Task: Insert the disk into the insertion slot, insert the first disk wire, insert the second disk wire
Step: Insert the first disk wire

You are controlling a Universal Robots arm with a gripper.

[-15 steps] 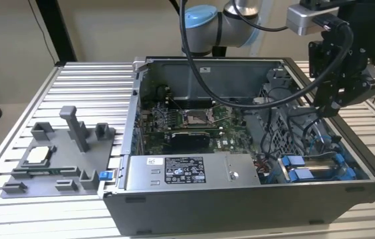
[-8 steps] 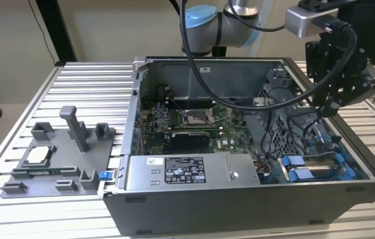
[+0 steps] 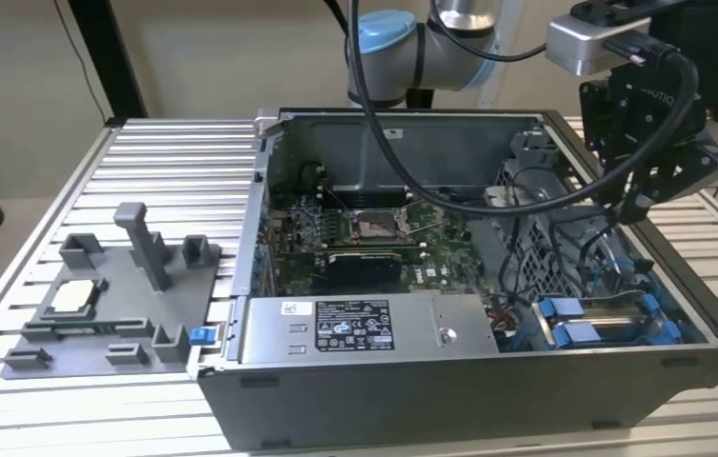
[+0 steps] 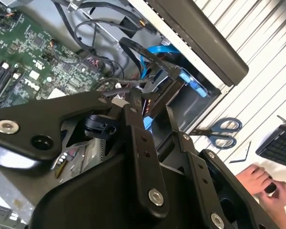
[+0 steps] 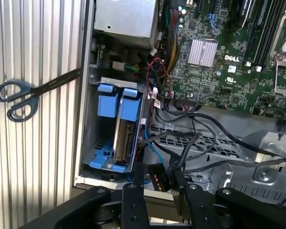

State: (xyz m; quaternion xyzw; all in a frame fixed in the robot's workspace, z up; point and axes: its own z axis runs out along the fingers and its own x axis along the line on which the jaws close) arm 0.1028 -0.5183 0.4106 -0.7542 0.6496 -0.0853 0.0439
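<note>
The gripper [image 5: 156, 171] hangs over the open computer case [image 3: 461, 405], above the wall on the exterior view's right. Its two black fingers [image 5: 133, 191] stand partly apart. A black cable plug [image 5: 158, 181] shows in the gap, and whether they touch it cannot be told. Beyond the plug, the disk [image 5: 123, 140] stands on edge in its blue frame inside the insertion slot [image 5: 88, 133], in a corner of the case beside the grey power supply [image 3: 359, 328]. The motherboard [image 5: 219, 62] covers part of the case floor. Blue-handled scissors [image 5: 19, 98] lie on the slatted tabletop [image 3: 156, 162], blades pointing at the case wall by the slot.
</note>
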